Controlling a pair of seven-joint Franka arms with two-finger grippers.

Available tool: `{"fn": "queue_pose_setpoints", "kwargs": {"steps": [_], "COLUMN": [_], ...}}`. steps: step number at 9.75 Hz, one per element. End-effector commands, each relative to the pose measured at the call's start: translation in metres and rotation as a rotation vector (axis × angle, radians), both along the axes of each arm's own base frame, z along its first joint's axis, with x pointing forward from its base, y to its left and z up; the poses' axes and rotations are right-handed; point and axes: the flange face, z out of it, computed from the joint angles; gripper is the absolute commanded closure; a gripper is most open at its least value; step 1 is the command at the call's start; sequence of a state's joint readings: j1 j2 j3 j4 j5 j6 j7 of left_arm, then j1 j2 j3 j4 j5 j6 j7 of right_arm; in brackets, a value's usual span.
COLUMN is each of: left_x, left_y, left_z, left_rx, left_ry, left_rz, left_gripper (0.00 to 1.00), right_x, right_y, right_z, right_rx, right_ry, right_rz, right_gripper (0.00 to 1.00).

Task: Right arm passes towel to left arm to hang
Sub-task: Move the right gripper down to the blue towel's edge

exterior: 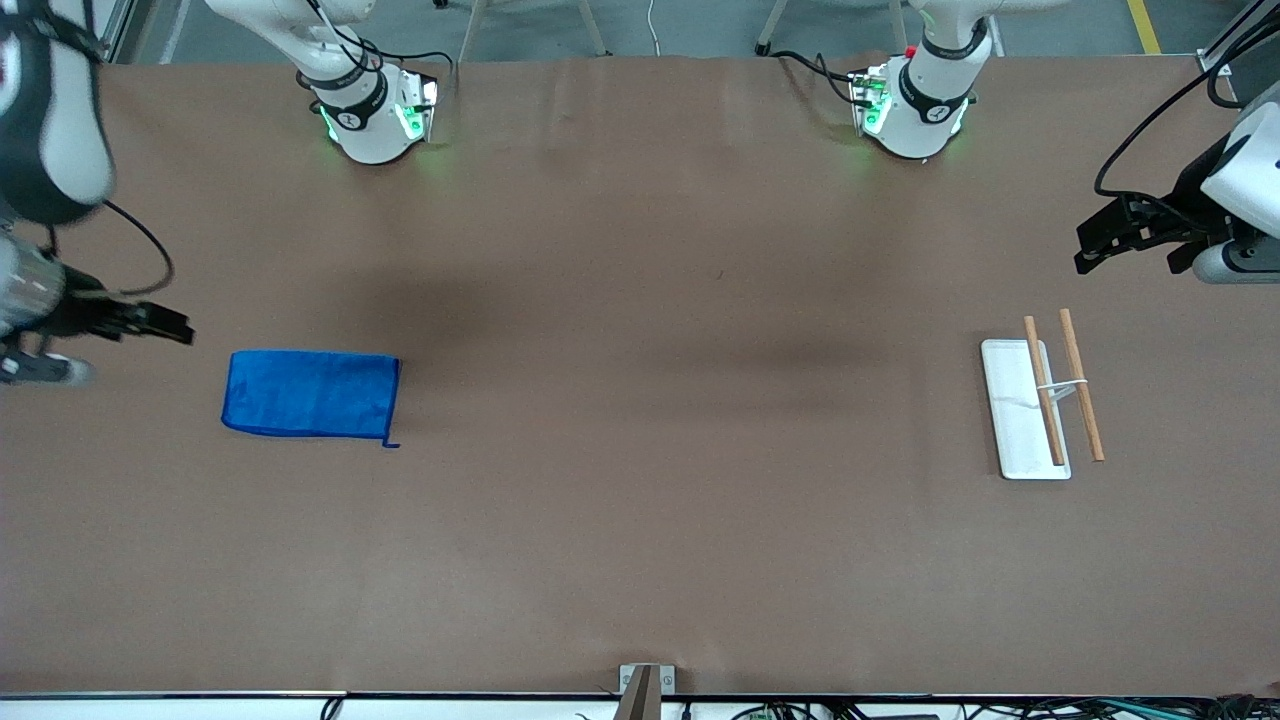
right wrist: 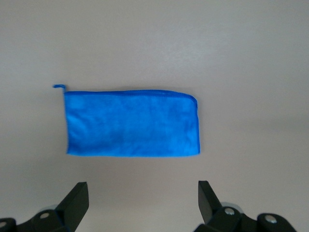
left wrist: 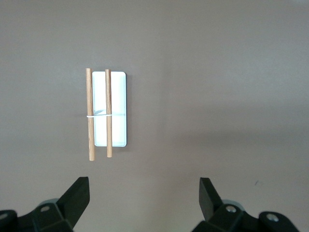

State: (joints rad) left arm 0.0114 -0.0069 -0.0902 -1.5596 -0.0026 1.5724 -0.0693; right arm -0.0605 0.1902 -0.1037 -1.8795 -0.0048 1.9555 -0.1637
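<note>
Nothing of the task was done yet: the towel lay flat on the table, toward the right arm's end, untouched. The right gripper hung above it and the left gripper above the rack, both with fingers apart and empty, so pickup, handover and hanging all remained.

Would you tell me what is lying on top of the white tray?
One wooden rod lies along the white tray; a second rod runs beside it, linked by a white band. Most of the tray is in plain sight.
</note>
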Motion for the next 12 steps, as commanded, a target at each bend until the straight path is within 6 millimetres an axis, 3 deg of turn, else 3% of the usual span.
{"fn": "queue_pose_setpoints", "kwargs": {"steps": [1,3,5,9,11,12], "left_x": [0.008,0.009,0.009,0.009,0.009,0.009], "left_y": [0.003,0.003,0.002,0.002,0.002,0.003], "left_z": [-0.021,-0.022,-0.022,-0.024,-0.023,-0.023], "left_rx": [-0.002,0.003,0.003,0.003,0.004,0.004], "left_ry": [0.032,0.033,0.035,0.038,0.036,0.036], "left_rz": [-0.009,-0.009,-0.01,-0.01,-0.01,-0.01], "left_gripper": [0.0,0.0,0.0,0.0,0.0,0.0], "right_x": [0.005,-0.02,-0.033,-0.04,-0.045,-0.045], "right_y": [-0.017,-0.007,-0.003,0.001,0.001,0.001], "right_z": [-0.092,-0.163,-0.2,-0.222,-0.226,-0.226], "right_rx": [-0.002,-0.021,-0.035,-0.037,-0.039,-0.038], "right_ry": [-0.017,-0.095,-0.145,-0.158,-0.16,-0.158], "right_rz": [0.062,0.083,0.091,0.103,0.102,0.103], "right_gripper": [0.0,0.0,0.0,0.05,0.23,0.4]}}
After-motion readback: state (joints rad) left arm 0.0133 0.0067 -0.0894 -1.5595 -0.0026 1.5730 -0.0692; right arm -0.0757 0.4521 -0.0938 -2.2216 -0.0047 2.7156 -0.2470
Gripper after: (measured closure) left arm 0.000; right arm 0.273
